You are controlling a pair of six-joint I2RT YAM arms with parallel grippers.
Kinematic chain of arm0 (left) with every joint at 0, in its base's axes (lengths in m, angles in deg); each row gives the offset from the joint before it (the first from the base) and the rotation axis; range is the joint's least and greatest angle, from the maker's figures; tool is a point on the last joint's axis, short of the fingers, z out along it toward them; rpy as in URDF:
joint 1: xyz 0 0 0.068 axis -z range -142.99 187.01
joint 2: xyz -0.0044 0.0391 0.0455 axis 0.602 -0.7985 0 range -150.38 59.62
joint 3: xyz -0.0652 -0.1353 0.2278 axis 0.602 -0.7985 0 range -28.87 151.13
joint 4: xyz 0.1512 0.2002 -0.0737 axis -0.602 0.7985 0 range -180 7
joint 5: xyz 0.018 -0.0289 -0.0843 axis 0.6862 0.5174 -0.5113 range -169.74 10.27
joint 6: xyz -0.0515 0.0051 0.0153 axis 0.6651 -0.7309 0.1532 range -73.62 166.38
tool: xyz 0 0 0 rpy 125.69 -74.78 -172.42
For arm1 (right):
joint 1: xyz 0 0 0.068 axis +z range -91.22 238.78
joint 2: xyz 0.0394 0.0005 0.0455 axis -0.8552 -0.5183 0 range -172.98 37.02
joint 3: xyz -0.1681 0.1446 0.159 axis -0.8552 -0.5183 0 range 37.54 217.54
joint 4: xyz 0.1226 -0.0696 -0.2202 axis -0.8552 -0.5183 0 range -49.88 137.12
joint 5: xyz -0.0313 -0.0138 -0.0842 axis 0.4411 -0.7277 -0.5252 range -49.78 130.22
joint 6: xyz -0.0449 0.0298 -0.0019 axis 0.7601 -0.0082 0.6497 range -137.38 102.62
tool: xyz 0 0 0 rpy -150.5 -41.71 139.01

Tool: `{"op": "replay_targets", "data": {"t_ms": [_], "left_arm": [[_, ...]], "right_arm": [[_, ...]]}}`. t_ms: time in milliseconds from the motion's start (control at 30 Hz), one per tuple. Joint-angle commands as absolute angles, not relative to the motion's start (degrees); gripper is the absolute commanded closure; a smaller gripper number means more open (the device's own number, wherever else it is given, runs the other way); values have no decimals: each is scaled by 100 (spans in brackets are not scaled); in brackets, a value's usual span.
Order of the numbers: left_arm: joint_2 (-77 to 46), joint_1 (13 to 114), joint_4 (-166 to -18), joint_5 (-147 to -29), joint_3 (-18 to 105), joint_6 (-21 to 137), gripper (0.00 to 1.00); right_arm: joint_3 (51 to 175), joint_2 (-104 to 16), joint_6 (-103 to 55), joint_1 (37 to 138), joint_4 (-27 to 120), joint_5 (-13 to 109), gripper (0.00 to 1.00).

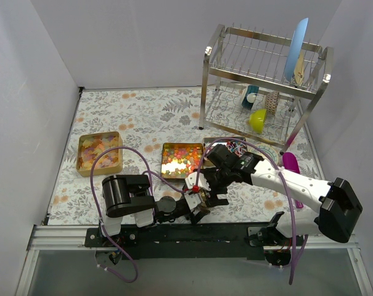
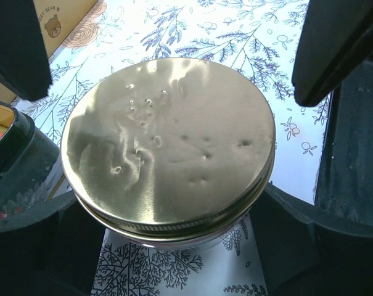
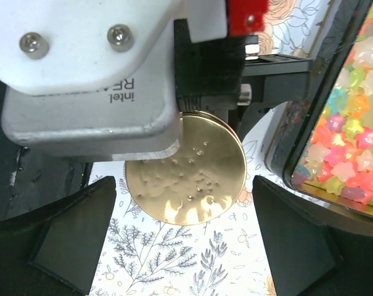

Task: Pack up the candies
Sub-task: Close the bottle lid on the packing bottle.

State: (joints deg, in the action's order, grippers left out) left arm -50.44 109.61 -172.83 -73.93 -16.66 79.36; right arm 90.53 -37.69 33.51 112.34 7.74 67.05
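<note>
A jar with a flat round gold lid (image 2: 168,139) stands on the floral cloth near the front edge. My left gripper (image 2: 177,240) has a finger pressed on each side of the jar below the lid. The lid also shows in the right wrist view (image 3: 189,176). My right gripper (image 3: 183,246) is open, its fingers (image 3: 69,237) wide apart on either side of the lid and not touching it. In the top view both grippers (image 1: 200,198) meet over the jar and hide it. Candies fill the trays: pale gummies (image 1: 100,152) and glossy star pieces (image 3: 352,154) in many colours.
A third tray of wrapped sweets (image 1: 235,147) is partly hidden behind the right arm. A purple scoop (image 1: 293,172) lies at the right. A steel dish rack (image 1: 266,80) with a blue plate and a yellow bowl stands at the back right. White walls close in both sides.
</note>
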Motion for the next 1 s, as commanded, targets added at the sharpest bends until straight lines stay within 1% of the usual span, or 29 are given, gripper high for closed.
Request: {"op": "replay_targets", "data": {"t_ms": [0,133,233,267,433,533,667,733,867,933,967], "left_arm": [[-5727,10970,-18607,-7130,-1973,7275,35],[-5719,10979,-18598,-7130,-1973,7249,35],[-5719,10996,-18571,-7130,-1982,7249,35],[-5719,10996,-18562,-7130,-1973,7240,35],[-5719,11014,-18562,-7095,-1973,7222,35],[-5727,11014,-18562,-7060,-1973,7214,35],[-5727,11014,-18580,-7051,-1964,7205,35],[-5736,11014,-18597,-7042,-1964,7213,35],[-5710,11014,-18580,-7007,-1982,7205,35],[-5701,11014,-18571,-7007,-1982,7213,35],[-5710,11014,-18562,-7007,-1965,7214,35]], "right_arm": [[8940,-3575,3184,11178,1063,6545,2],[8931,-3514,3219,11090,1029,6536,2],[8887,-3408,3254,11055,950,6764,9],[8878,-3408,3228,11046,941,6904,13],[8835,-3496,3122,11046,1081,7318,24],[8729,-3584,3104,11046,1248,7467,35],[8553,-3767,3052,11055,1538,7521,38],[8527,-3864,3069,11046,1644,7520,42],[8562,-4128,3166,11055,1635,7590,45],[8597,-4199,3218,11055,1548,7652,49],[8597,-4234,3236,11046,1530,7704,49]]}}
